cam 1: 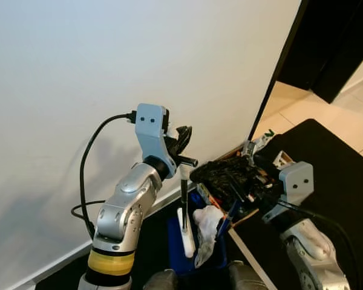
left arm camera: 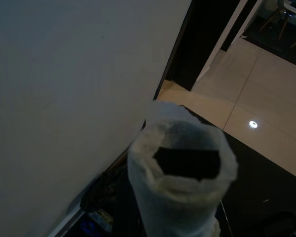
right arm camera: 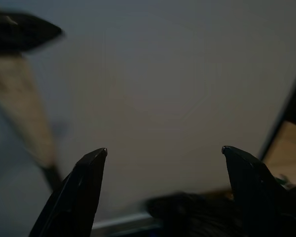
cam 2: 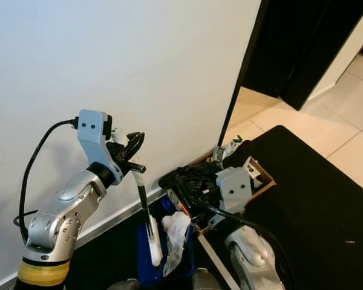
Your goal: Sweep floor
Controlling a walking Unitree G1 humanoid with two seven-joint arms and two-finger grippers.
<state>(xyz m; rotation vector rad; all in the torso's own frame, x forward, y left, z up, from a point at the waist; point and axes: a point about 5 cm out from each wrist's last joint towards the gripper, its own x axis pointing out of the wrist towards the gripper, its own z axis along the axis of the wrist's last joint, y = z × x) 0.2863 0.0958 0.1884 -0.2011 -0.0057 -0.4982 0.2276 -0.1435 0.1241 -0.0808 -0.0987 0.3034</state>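
Broadly, a plain white wall (cam 1: 109,66) takes up most of the scene, ending at a dark door edge (cam 1: 277,69) with pale floor tiles (cam 1: 302,112) beyond. A black mat (cam 2: 327,199) is spread over the floor to the right of the wall's foot.

Against the skirting, a blue dustpan (cam 2: 146,266) is seen on the floor, with a crumpled white cloth (cam 2: 175,232) lying in it. Just beside it, a cardboard box (cam 2: 263,178) is stuffed with a black bag (cam 1: 227,172) and mixed litter.

A broom handle (cam 1: 184,196), dark with a white lower grip, is stood upright over the dustpan. Its top end is gripped by the left gripper (cam 1: 183,147), which is raised near the wall with its fingers closed around the handle. In the left wrist view, the handle's top (left arm camera: 185,173) is seen close up, wrapped in white paper.

The right gripper (right arm camera: 163,153) is held lower, near the box, pointed toward the wall. Its two black fingers (right arm camera: 79,190) are spread wide apart, and nothing is held between them.
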